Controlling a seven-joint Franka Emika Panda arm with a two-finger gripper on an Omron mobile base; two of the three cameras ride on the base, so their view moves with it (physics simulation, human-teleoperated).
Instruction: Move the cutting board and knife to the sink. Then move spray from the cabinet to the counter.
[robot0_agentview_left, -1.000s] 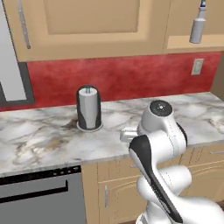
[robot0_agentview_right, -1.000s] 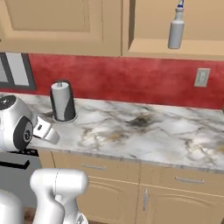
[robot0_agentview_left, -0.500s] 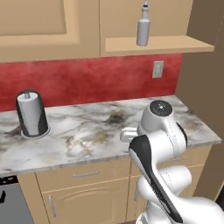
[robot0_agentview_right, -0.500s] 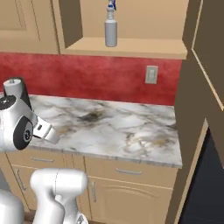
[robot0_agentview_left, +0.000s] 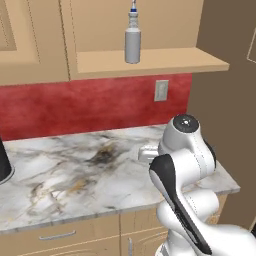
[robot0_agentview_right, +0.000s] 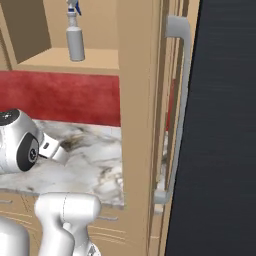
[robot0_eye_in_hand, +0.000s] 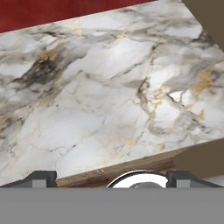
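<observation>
Rolled rightward along the kitchen since a second earlier: whole scene slid left in both base views, the dark cylinder on the surface (robot0_agentview_left: 75, 175) shifted from mid-frame to the far left edge (robot0_agentview_left: 4, 162), the things themselves unmoved. Stood upright on the open shelf ledge of the cabinet (robot0_agentview_left: 150, 60), toward the front, the spray (robot0_agentview_left: 132, 37), blue nozzle on top; seen likewise high at the left in the right base view (robot0_agentview_right: 75, 35). Below it, red back wall with a wall outlet (robot0_agentview_left: 161, 90). Marble surface bare beneath the shelf, with a dark brown vein patch near its middle. Tall wooden panel and a dark door with a long grey handle (robot0_agentview_right: 175, 110) at the right. Arm folded low over the near right part of the surface. Claw (robot0_eye_in_hand: 111, 179) spread wide, fingertips (robot0_eye_in_hand: 41, 178) far apart at the bottom of the hand view, nothing between them, aimed down at the marble near its front edge, well below the spray.
</observation>
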